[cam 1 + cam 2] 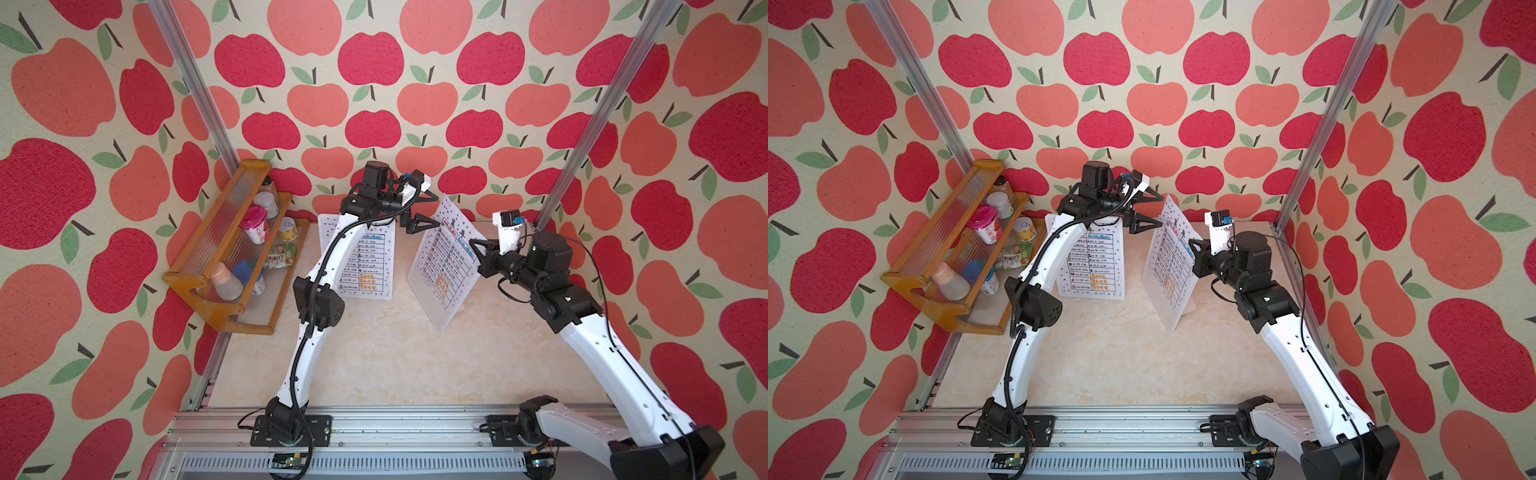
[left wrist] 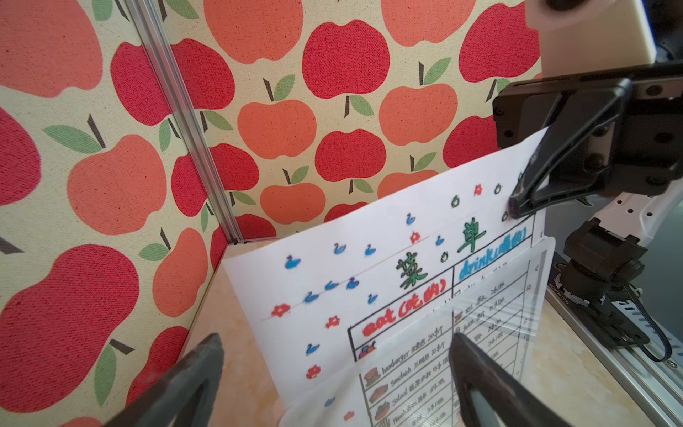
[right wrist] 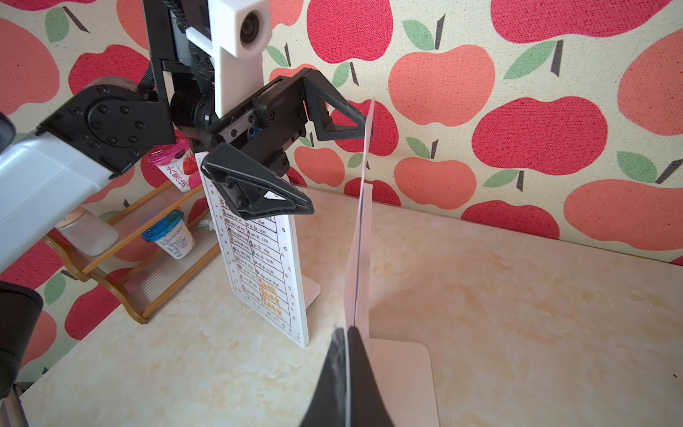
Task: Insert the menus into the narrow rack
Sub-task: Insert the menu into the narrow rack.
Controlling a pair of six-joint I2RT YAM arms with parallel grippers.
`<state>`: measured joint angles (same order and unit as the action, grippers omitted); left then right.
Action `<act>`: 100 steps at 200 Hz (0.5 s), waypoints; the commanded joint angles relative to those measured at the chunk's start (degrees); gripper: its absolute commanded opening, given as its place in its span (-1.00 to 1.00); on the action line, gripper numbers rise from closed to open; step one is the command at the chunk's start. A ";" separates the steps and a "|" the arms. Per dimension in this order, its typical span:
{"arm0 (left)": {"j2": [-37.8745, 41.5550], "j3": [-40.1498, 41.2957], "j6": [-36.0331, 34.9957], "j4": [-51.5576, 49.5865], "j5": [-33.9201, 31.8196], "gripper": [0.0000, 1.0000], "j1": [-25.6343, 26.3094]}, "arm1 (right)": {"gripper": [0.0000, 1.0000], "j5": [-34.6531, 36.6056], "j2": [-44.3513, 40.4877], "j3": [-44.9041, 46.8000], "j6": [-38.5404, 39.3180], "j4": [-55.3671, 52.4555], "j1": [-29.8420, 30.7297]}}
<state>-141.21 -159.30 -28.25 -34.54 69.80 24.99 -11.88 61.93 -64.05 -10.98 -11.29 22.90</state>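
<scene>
White paper menu (image 1: 446, 257) stood upright at 1 o'clock from table (image 1: 395, 365) centre, lower part inside the clear rack (image 2: 510, 295). My right gripper (image 1: 473, 243) was pinched shut on its 3 o'clock edge. My left gripper (image 1: 434, 211) hung wide open beside its top corner. Second menu (image 1: 370, 266) sat racked at 11 o'clock, near the wooden shelf (image 1: 216, 311).

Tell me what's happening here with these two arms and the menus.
The right gripper is pinched shut on the edge of a menu that stands partway down in a clear stand, its top sticking out above. The left gripper is open beside the sheet's top, gripping nothing. The other menu already sits upright in a second holder nearby.
</scene>
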 commanded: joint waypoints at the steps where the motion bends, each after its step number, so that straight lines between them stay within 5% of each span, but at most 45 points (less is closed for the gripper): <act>1: 2.91 0.50 -1.33 -0.77 0.53 0.94 -0.46 | -0.94 -0.51 -0.83 1.50 -0.70 -0.05 0.48; 100: 3.52 0.63 -2.32 -2.53 0.29 0.93 -0.60 | -1.00 -1.08 -1.90 5.17 -2.14 1.30 0.87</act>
<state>-140.20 -159.30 -28.69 -35.03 69.80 24.88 -12.05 61.17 -61.12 -11.64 -10.57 22.94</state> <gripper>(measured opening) 0.968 0.056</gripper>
